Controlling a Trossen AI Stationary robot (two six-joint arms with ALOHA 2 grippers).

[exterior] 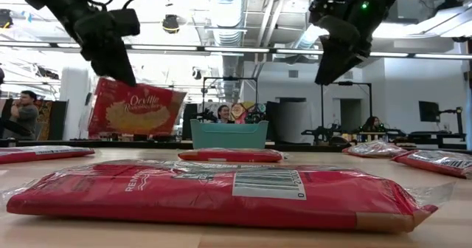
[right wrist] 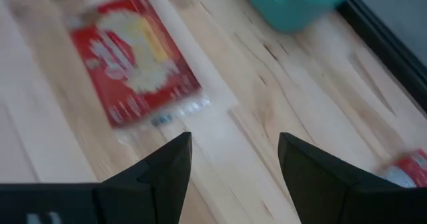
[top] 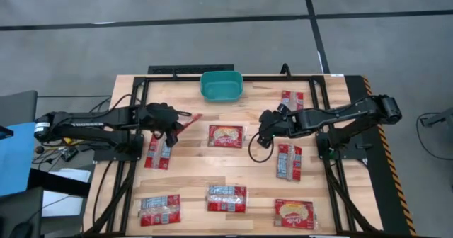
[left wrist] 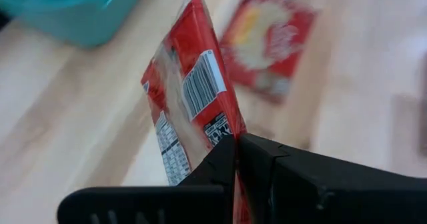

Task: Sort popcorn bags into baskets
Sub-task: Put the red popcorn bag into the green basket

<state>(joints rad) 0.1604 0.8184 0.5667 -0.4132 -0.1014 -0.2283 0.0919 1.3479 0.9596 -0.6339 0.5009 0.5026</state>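
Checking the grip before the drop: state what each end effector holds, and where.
Left end effector: shut on a flat red plastic popcorn bag, pinched at one edge, lifted. Right end effector: open, empty.

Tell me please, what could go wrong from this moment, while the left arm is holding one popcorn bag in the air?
1. The left end effector pinches the held popcorn bag only by one edge, so the bag may slip or swing before it reaches the teal basket.
2. The right end effector hangs open near the bag in the table's middle; both arms sit close to the centre and could cross paths.
3. The basket looks small, so a tilted bag might catch its rim.
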